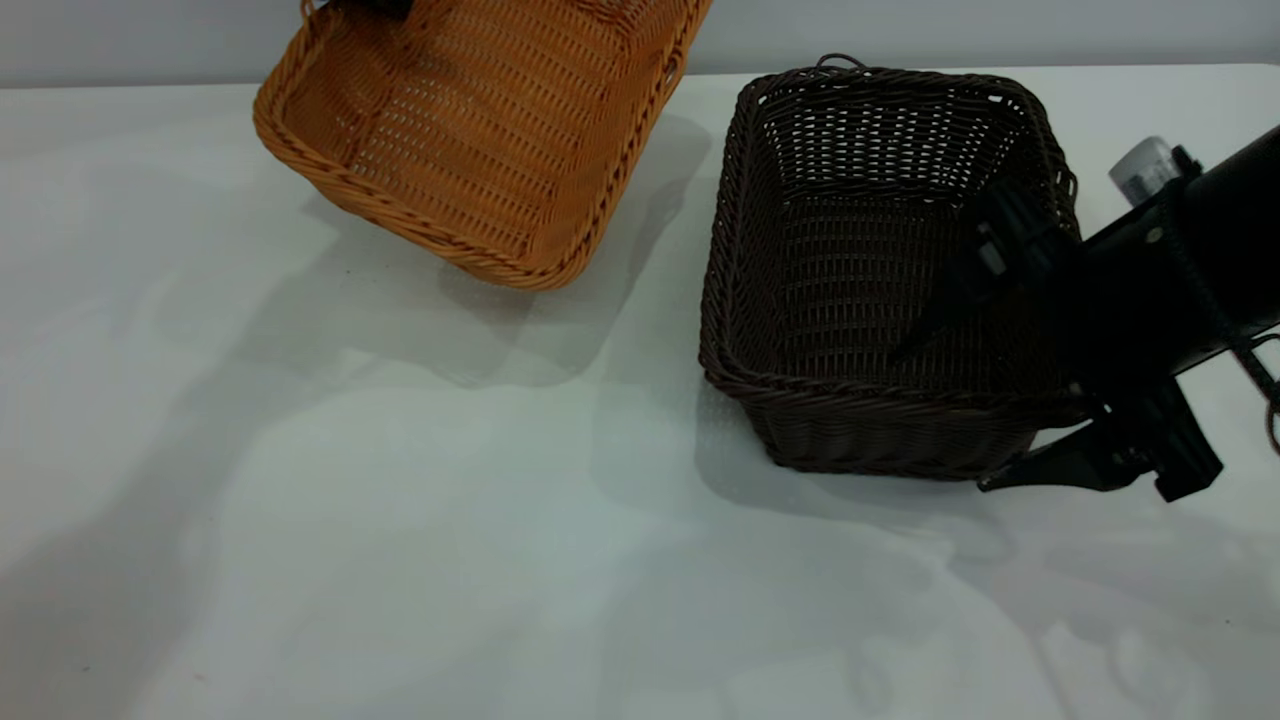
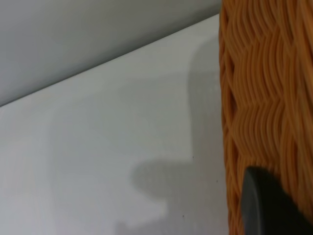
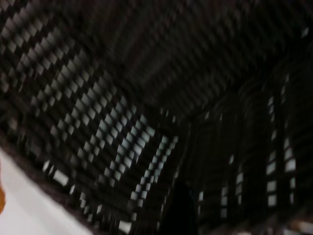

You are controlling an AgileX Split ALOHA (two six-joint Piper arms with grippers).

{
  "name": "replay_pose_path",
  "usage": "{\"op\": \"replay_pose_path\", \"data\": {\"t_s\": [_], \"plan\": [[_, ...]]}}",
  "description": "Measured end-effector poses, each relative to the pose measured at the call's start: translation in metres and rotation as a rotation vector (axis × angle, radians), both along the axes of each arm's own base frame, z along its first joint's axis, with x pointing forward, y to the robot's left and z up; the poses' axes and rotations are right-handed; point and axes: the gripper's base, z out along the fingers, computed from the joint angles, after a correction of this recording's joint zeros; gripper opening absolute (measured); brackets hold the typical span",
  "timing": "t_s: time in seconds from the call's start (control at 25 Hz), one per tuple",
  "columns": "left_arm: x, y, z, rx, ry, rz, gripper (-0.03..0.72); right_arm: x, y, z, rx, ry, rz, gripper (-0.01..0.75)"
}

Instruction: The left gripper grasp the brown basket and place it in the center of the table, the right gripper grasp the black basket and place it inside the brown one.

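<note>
Wicker fills my view on the left side: the brown basket hangs tilted above the table near its far edge, clear of the surface, its shadow spread beneath it. My left gripper holds it at the far rim, where only a dark tip shows against the weave; my left wrist view shows one dark finger pressed on the basket's outer wall, so those jaws are clamped on the brown basket. Toward the right edge, the black basket sits flat on the table, well apart from the brown one. My right gripper straddles its right wall, one finger inside and one outside, spread apart and not squeezing it.
</note>
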Motion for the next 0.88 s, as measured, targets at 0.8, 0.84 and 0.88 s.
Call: {"op": "replay_pose_path", "data": {"t_s": [0.8, 0.84, 0.88], "plan": [[-0.018, 0.007, 0.049, 0.084, 0.067, -0.085, 0.078, 0.062, -0.057, 0.006, -0.229, -0.224, 0.034, 0.080], [-0.021, 0.007, 0.053, 0.091, 0.086, -0.094, 0.078, 0.066, -0.069, 0.012, -0.252, -0.258, 0.047, 0.080], [-0.024, 0.006, 0.058, 0.100, 0.098, -0.108, 0.078, 0.070, -0.081, 0.020, -0.278, -0.295, 0.064, 0.080]]}}
